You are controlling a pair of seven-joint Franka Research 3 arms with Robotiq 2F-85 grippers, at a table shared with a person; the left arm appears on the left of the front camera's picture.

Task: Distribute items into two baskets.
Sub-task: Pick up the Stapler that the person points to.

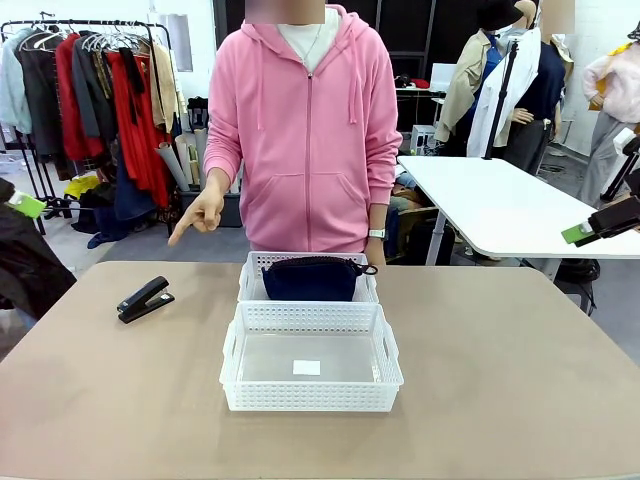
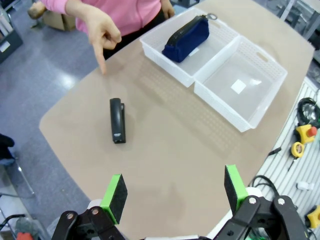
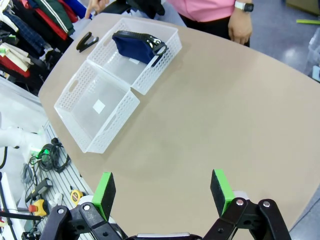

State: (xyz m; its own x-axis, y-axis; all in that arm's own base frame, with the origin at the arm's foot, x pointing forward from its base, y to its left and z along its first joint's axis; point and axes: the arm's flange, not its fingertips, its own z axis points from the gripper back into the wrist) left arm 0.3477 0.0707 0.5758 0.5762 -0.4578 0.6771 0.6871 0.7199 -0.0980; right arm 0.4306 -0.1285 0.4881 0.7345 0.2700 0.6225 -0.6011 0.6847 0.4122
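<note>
A black stapler [image 1: 145,298] [image 2: 117,120] [image 3: 87,41] lies on the tan table, left of the two white baskets. The person's hand [image 1: 200,215] [image 2: 102,32] points a finger down toward it. The navy pouch [image 1: 308,277] [image 2: 186,39] [image 3: 136,45] rests in the far basket [image 1: 249,280] [image 2: 165,67] [image 3: 155,75]. Touching it, the near basket [image 1: 310,395] [image 2: 220,107] [image 3: 117,122] holds just a white label. My left gripper [image 1: 24,205] [image 2: 175,192] hovers open high over the table's left side. My right gripper [image 1: 577,233] [image 3: 162,191] hangs open high at the right.
The person in a pink hoodie [image 1: 310,130] stands at the far edge. A white table [image 1: 500,200] stands behind on the right, a clothes rack [image 1: 100,90] behind on the left. Tools and cables [image 2: 305,135] [image 3: 45,155] lie beside the table on my side.
</note>
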